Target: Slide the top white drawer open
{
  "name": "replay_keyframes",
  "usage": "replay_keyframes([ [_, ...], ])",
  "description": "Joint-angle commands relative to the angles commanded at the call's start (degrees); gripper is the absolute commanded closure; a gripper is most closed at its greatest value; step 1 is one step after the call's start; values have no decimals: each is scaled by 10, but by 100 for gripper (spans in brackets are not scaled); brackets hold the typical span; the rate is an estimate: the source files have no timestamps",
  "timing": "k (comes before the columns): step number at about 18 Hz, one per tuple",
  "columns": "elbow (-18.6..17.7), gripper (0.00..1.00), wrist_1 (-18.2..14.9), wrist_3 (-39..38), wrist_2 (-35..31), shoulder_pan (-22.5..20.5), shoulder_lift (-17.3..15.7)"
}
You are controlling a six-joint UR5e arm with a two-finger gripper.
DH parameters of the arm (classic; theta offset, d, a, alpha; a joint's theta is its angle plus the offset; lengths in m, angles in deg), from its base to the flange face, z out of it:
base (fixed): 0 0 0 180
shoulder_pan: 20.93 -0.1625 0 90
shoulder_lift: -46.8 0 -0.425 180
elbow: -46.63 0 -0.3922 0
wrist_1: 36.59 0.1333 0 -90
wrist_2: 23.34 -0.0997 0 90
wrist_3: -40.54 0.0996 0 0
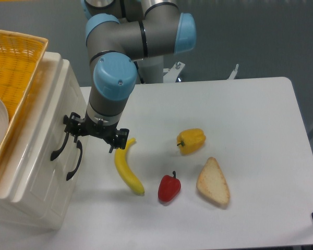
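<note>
White counter at left holds the cabinet, where the gripper, jaws spread, hovers beside the top white drawer handle.

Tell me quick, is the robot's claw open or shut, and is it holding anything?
Gripper: open, fingers spread wide, holding nothing; one finger is right by the top drawer's black handle.

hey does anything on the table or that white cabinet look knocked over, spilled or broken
Nothing stands out. The white cabinet stands upright with both drawers shut, and the banana, red pepper, yellow pepper and bread slice lie intact.
</note>
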Motion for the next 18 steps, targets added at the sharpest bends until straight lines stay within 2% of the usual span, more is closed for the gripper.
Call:
replay_keyframes([
  [18, -5, 0, -1, -36, -5, 26, 2],
])
